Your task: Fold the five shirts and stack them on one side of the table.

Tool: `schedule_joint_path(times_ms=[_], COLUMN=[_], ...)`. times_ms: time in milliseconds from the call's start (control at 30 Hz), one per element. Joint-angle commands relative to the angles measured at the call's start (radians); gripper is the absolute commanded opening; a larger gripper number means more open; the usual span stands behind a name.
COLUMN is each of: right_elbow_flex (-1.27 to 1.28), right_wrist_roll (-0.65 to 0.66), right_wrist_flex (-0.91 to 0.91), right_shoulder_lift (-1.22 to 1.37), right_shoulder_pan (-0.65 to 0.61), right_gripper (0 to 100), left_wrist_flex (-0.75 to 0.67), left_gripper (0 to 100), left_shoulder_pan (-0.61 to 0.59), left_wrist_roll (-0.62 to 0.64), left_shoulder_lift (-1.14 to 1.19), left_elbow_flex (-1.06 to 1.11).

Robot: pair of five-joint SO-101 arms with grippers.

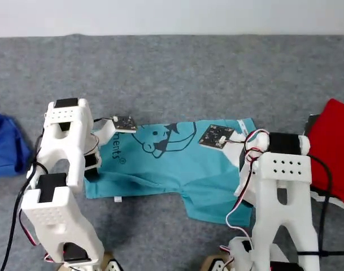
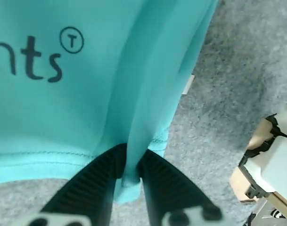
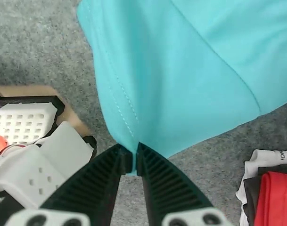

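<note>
The table is covered by a grey felt-like mat [image 1: 172, 73], and a plain white wall [image 1: 172, 17] borders its far edge. A bunched blue shirt [image 1: 5, 145] lies at the far left. The left gripper [image 2: 129, 174] is clamped narrow on a raised fold at the hem of the teal shirt [image 1: 177, 169]. This shirt lies spread at the centre, print side up, between the two arms. The right gripper [image 3: 134, 157] pinches the teal shirt's right edge, its jaws nearly closed on the cloth. At the far right, a red shirt [image 1: 332, 147] rests on white and dark garments [image 3: 256, 162], near the teal shirt but apart from it.
</note>
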Motion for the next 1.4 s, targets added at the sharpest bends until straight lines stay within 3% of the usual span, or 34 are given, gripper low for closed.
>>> schedule_joint_path(times_ms=[0,267,467,833,1033,1200,1367], right_elbow_flex=[-0.003,-0.018,-0.126,-0.155,-0.157,-0.187,-0.333], right_wrist_roll=[-0.006,-0.038,-0.072,-0.080,-0.196,-0.359,-0.486], right_wrist_flex=[0.036,0.036,0.030,-0.010,-0.061,-0.096,-0.093], right_shoulder_lift=[-0.025,-0.033,-0.024,-0.022,-0.022,-0.033,-0.033], right_shoulder_pan=[0.007,0.007,0.007,0.007,0.008,0.015,0.047], right_gripper=[4.0,20.1,20.3,20.2,20.2,18.2,0.7], left_wrist_flex=[0.029,0.028,0.031,0.031,0.028,-0.084,-0.158], left_gripper=[4,9,11,18,17,9,1], left_shoulder_pan=[0.003,-0.002,0.003,0.064,0.064,0.137,0.325], left_wrist_roll=[-0.008,0.078,0.098,0.157,0.169,0.390,0.568], left_shoulder_lift=[-0.009,-0.009,-0.064,-0.520,-0.565,-0.543,-0.537], left_elbow_flex=[0.001,-0.002,-0.031,-0.027,-0.027,-0.028,-0.028])
